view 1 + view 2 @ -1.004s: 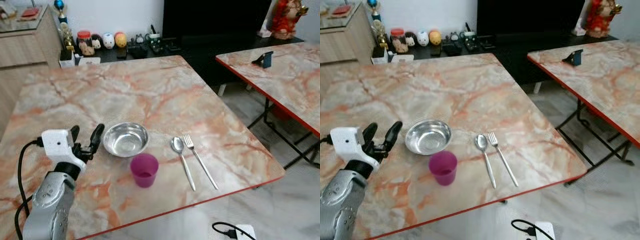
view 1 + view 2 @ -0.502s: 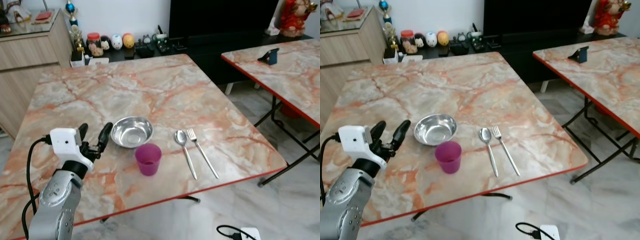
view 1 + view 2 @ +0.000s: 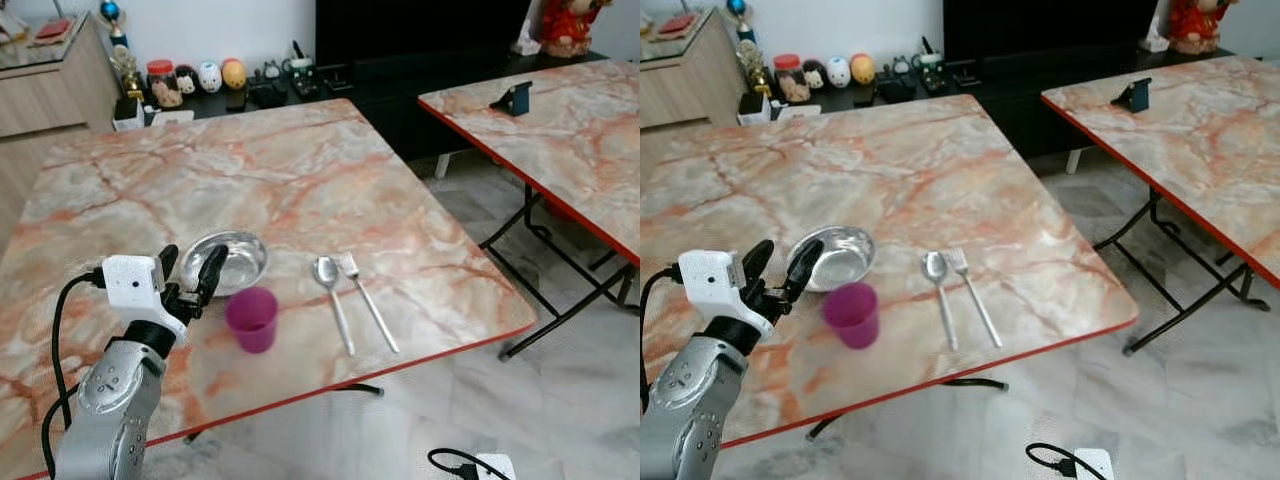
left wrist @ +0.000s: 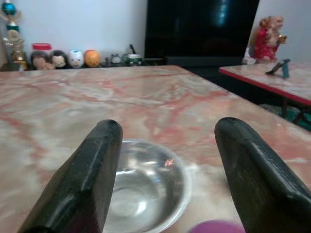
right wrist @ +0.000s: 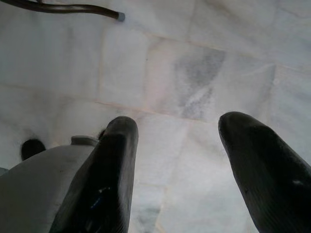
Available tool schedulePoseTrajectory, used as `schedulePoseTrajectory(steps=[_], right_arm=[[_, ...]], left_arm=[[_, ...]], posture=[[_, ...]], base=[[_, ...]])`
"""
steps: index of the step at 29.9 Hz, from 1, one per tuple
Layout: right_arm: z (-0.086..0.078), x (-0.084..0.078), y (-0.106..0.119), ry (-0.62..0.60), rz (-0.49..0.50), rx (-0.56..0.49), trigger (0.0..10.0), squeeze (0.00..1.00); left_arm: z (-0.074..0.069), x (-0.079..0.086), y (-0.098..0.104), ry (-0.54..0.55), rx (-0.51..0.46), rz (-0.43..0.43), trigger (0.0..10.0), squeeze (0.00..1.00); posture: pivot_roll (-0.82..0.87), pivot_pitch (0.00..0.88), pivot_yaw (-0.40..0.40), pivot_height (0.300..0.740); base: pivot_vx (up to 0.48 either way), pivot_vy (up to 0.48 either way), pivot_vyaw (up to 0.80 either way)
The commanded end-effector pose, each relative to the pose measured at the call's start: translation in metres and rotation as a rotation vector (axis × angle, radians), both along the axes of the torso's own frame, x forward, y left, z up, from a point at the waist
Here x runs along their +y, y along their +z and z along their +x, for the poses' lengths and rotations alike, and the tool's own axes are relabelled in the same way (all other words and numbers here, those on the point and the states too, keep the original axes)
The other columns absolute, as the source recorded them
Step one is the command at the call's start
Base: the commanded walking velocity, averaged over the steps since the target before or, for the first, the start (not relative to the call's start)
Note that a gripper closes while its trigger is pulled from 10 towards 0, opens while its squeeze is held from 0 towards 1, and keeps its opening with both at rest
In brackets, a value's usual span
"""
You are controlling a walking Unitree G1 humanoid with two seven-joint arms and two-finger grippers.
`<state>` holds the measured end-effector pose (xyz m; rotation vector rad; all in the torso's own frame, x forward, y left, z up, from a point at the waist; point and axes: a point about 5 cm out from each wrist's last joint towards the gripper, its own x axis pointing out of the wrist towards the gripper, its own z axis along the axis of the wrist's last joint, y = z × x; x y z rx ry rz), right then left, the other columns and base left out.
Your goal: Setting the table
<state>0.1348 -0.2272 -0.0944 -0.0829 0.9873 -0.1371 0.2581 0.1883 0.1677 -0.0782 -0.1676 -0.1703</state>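
Meanwhile the left gripper (image 3: 187, 278), fingers spread wide and holding nothing, had crept closer to the steel bowl (image 3: 228, 262), now overlapping its near rim; the purple cup (image 3: 251, 319), spoon (image 3: 331, 286) and fork (image 3: 364, 296) lay unmoved on the table (image 3: 300, 180), so the bowl seemed next.

The two eye views look forward and down from head height over the marble table (image 3: 300, 190), sharing nearly the same scene, with the right eye's picture shifted a little sideways. The left wrist view sits low and close above the tabletop, facing along its fingers (image 4: 82, 184) toward the steel bowl (image 4: 146, 184) and the dark cabinet beyond, things the eye views share. The right wrist view points straight down at the pale floor tiles (image 5: 194, 73), fairly near.
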Motion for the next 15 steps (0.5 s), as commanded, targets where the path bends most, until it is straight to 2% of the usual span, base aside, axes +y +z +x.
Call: schedulePoseTrajectory(steps=[1, 10, 12, 15], right_arm=[[0.001, -0.001, 0.001, -0.013, 0.001, -0.011, 10.0, 0.0], [0.001, -0.001, 0.001, -0.01, 0.002, -0.007, 10.0, 0.0], [0.001, -0.001, 0.001, -0.009, 0.003, -0.006, 10.0, 0.0], [0.001, -0.001, 0.001, -0.007, 0.005, -0.005, 10.0, 0.0]], left_arm=[[0.0, 0.002, 0.002, 0.011, -0.006, 0.026, 10.0, 0.0], [-0.001, 0.009, 0.001, 0.034, 0.012, 0.02, 10.0, 0.0], [-0.001, 0.012, 0.001, 0.037, 0.023, -0.004, 10.0, 0.0], [-0.003, 0.015, -0.002, -0.01, 0.085, 0.03, 10.0, 0.0]], posture=[[0.03, 0.0, 0.014, 0.74], [0.03, 0.0, 0.01, 0.74], [0.03, 0.0, 0.009, 0.74], [0.03, 0.0, 0.01, 0.74]], base=[[0.0, 0.0, 0.0], [0.0, 0.0, 0.0], [0.0, 0.0, 0.0], [0.0, 0.0, 0.0]])
